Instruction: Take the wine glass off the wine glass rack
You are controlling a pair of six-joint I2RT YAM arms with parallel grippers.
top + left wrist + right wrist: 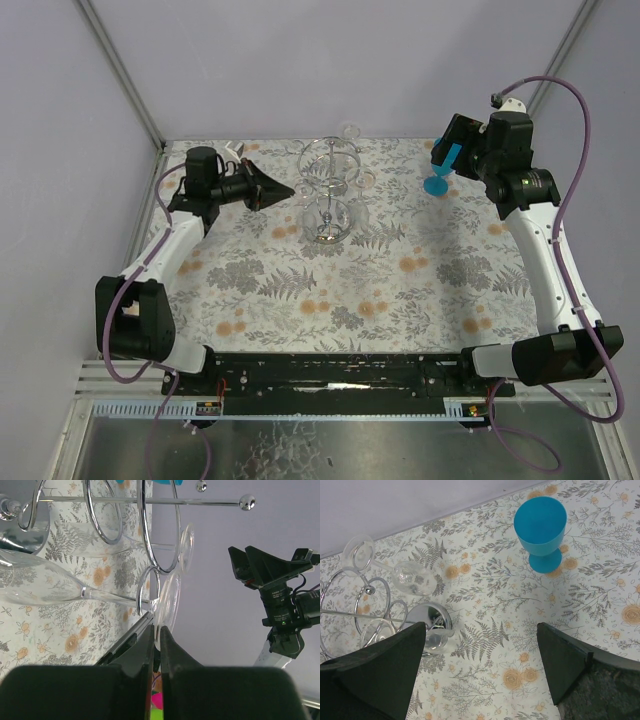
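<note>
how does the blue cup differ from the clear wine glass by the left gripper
The blue cup is opaque; the wine glass is clear. The cup stands upright on the table, stem short and thick; the glass hangs from the wine glass rack, stem long and thin, foot between the fingers of the left gripper. Both are stemmed with round feet.

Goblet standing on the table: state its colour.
The goblet is solid bright blue, clearest in the right wrist view.

The wine glass rack point(327, 200), of shiny chrome wire with a round base, thin post and looped rings, is stood upright at the upper centre of the top view. A clear wine glass point(50, 582) is hung bowl-down, its stem passed through 1 ring.
</note>
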